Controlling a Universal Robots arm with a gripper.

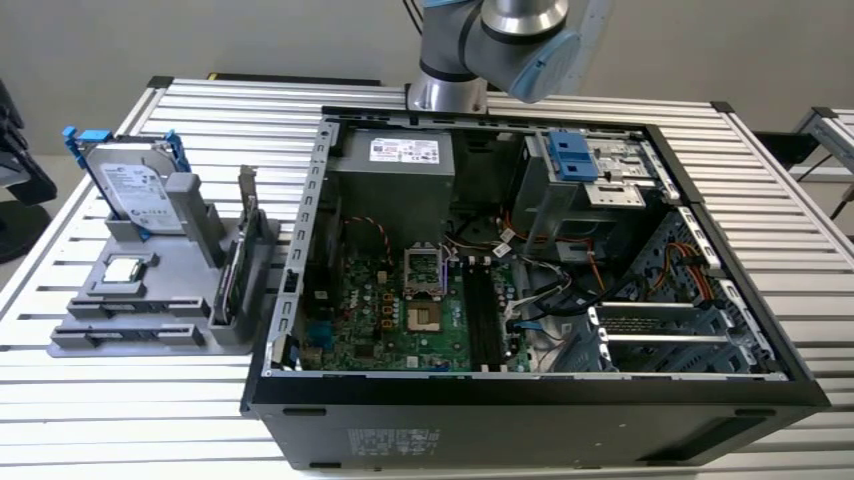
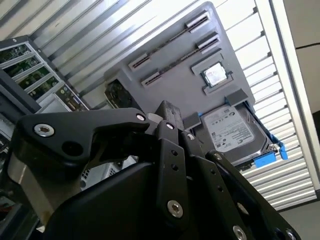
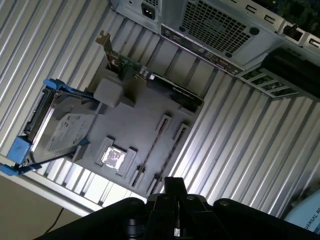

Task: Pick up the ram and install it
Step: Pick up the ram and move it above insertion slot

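Arm [image 1: 501, 40], top centre of the exterior view: silver-grey metal segments and round joints. One joint is closed by a pale blue cap [image 1: 550, 62].

Gripper [image 2: 167, 112] [image 3: 174, 184], in both wrist views: matte black, with angular link bars in layers and rounded ends. Bright silver screws [image 2: 45, 130] sit at the link pivots. A brushed steel-grey cylinder [image 2: 20, 182] adjoins the black links.
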